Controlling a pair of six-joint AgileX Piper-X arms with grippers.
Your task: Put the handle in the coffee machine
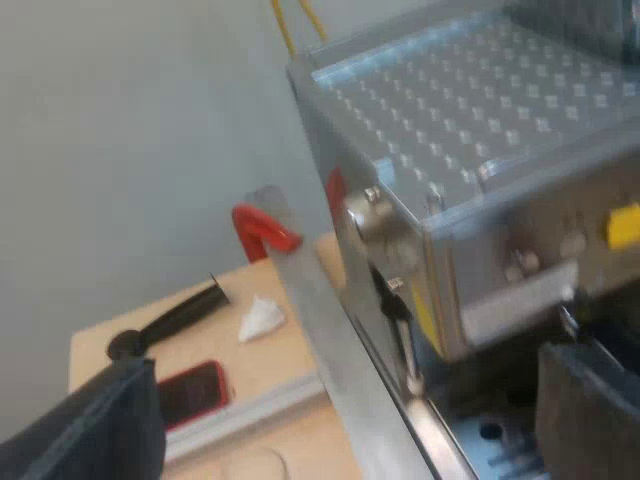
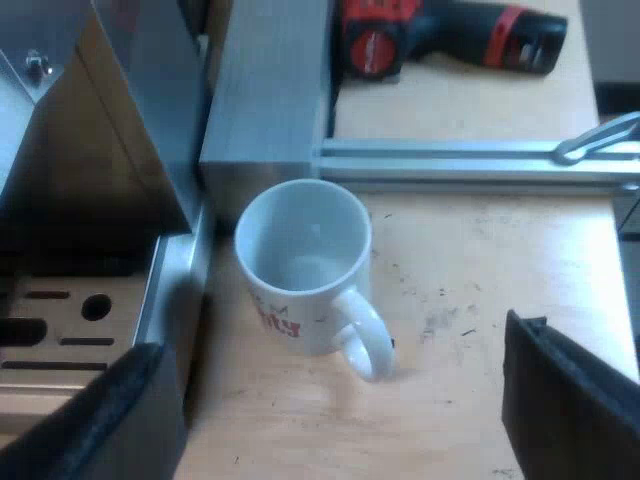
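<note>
Looks like the very start of this one to me. The left hand [image 1: 350, 400] is wide open with nothing in it, hanging at the front corner of the espresso machine [image 1: 480, 110] above its drip tray [image 1: 495, 445]. The right hand [image 2: 335, 385] is open and empty too, over the mug [image 2: 300, 260], which sits on the table [image 2: 480, 290] just beside the tray. A dark rod [image 1: 175, 315] lies on the table beyond the machine (might be the holder's handle, I honestly can't tell). Next move, I'd guess: check that it's the holder, close a hand on the handle, then bring the metal end up under the machine's front and twist to lock.
</note>
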